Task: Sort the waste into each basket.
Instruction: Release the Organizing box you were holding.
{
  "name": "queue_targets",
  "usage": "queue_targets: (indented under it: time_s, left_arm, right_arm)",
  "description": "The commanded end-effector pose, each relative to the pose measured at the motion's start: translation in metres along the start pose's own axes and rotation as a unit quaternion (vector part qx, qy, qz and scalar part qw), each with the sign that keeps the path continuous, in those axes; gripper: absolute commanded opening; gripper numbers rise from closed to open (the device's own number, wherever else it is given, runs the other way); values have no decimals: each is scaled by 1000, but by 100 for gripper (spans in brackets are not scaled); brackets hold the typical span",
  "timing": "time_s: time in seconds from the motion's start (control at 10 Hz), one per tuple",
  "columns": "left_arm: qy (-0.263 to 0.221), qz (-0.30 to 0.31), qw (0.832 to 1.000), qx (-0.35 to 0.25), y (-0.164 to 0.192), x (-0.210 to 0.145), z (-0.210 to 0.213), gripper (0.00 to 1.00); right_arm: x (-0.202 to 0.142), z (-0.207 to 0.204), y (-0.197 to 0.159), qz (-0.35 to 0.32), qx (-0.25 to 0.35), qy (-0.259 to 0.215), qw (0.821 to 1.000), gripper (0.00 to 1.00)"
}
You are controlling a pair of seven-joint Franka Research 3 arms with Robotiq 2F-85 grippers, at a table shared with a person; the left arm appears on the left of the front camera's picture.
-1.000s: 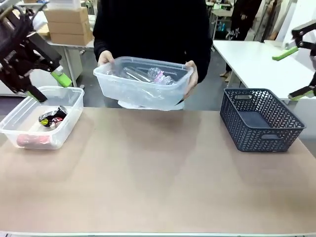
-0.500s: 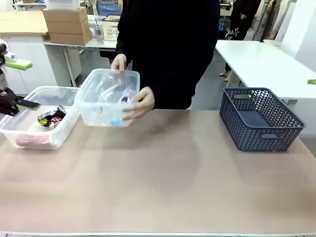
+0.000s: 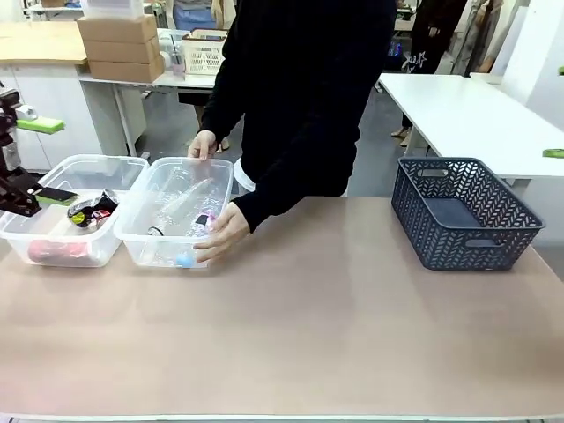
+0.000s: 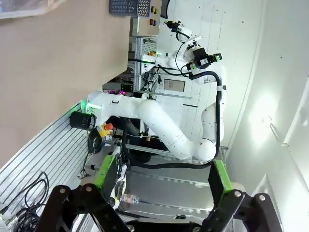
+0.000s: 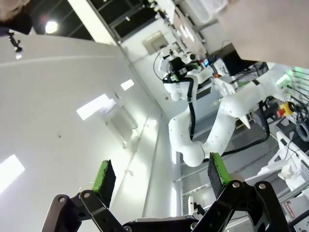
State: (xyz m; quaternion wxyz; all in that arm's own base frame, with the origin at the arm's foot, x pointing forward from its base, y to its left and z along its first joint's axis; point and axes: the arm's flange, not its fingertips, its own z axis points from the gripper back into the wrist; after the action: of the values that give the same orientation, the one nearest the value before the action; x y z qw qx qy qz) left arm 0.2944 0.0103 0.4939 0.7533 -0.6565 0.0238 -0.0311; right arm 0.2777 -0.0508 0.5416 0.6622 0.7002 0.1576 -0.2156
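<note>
person's hands (image 3: 226,232) setting a clear tub of bottles (image 3: 176,211) at the table's far left edge, touching the clear tub of foil wrappers (image 3: 75,207), slate-blue basket (image 3: 464,211) at the far right corner, left gripper (image 4: 159,181) and right gripper (image 5: 159,176) both spread, gripping nothing

From where I stand, no lettering, label, brand or number is legible on anything in view.

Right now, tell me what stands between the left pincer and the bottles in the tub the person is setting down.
The person's hands hold the bottle tub, one on its near wall, one at its far rim. The wrapper tub lies below the left pincer, beside it.
</note>
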Motion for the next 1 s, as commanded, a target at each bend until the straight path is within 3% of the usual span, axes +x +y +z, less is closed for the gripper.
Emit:
queue_targets:
  time_s: [0.0, 0.9]
  left_arm:
    - [2, -13, 1000, -7, -3, -1, -1, 100]
    - [2, -13, 1000, -7, -3, -1, -1, 100]
  right_arm:
    - [-2, 2, 3, 8, 9, 8, 1000, 100]
    - [-2, 2, 3, 8, 9, 8, 1000, 100]
